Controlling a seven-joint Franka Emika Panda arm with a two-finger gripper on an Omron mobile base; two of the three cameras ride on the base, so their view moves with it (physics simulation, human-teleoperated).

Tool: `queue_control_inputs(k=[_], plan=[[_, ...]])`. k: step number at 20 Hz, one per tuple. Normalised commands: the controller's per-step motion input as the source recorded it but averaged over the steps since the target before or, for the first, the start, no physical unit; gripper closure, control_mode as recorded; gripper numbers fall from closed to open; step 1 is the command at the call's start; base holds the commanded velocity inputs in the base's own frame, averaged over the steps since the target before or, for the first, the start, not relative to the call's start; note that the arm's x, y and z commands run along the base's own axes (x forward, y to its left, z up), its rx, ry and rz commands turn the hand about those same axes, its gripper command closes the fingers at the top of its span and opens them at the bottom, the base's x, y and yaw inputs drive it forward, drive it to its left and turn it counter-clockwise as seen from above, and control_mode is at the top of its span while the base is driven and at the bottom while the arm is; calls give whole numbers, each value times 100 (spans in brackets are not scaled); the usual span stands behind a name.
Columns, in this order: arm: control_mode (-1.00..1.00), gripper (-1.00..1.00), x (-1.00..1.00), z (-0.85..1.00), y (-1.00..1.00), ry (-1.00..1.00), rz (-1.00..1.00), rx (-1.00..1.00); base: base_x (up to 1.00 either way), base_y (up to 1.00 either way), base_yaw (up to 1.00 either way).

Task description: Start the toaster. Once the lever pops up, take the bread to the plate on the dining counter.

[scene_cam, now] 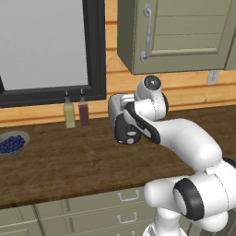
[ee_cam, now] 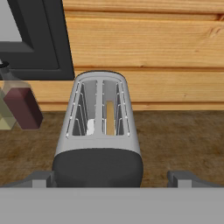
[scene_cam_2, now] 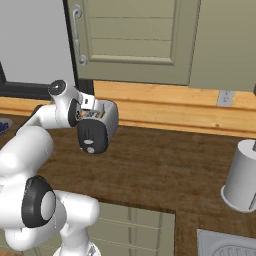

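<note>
The silver-grey toaster stands on the dark wood counter against the wooden wall, its black end panel turned toward me. A pale tan slice of bread sits upright in its right slot. My gripper hovers just in front of and above the black end. It is open, with one fingertip on each side of the toaster and nothing between them. In the base views the toaster sits partly behind my arm. The plate and the dining counter are out of view.
Two bottles stand left of the toaster under the dark-framed window. A grey bowl of blueberries sits far left. A paper towel roll and a sink corner lie to the right. A wall cabinet hangs overhead.
</note>
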Motion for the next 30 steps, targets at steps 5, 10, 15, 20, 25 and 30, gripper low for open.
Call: queue_control_inputs(k=[5, 10, 15, 20, 25, 30], plan=[[-100, -100, 0, 0, 0, 0, 0, 0, 0, 0, 0], [-100, -100, 0, 0, 0, 0, 0, 0, 0, 0, 0], [-100, -100, 0, 0, 0, 0, 0, 0, 0, 0, 0], [-100, -100, 0, 0, 0, 0, 0, 0, 0, 0, 0], [-100, -100, 0, 0, 0, 0, 0, 0, 0, 0, 0], [-100, -100, 0, 0, 0, 0, 0, 0, 0, 0, 0]])
